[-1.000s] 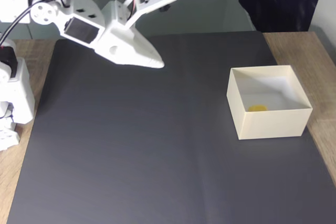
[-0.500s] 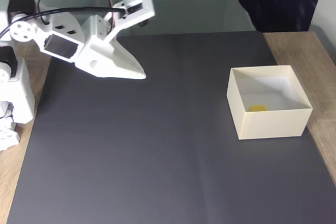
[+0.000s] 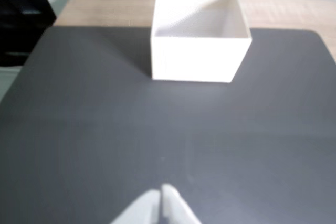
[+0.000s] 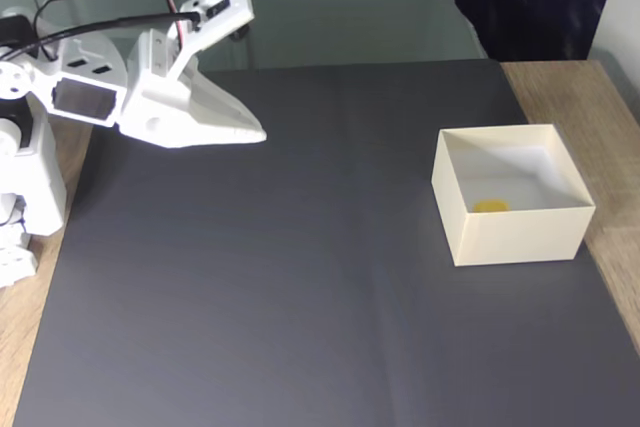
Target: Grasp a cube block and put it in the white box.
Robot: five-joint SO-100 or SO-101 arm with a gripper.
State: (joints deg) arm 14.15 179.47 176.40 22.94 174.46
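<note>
Wrist view: box [image 3: 199,51] at top centre on the dark mat [image 3: 79,129]; gripper [image 3: 160,195] tips at bottom centre, pressed together, holding nothing.

Fixed view: gripper [image 4: 258,134] upper left above the mat [image 4: 300,297], jaws closed and empty. Box [image 4: 510,232] at right; cube [image 4: 489,206] inside, by its front wall.

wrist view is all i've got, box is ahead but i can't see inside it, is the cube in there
Observer: Yes. In the fixed view the cube block lies on the floor of the white box, near its front wall.
Operator: is the gripper holding anything
Observer: No. The gripper is shut with nothing in it, over the dark mat, far to the left of the box in the fixed view.
Operator: anything else on the mat
Observer: Just the box; it sits at the mat's right edge, next to bare wooden table.
</note>
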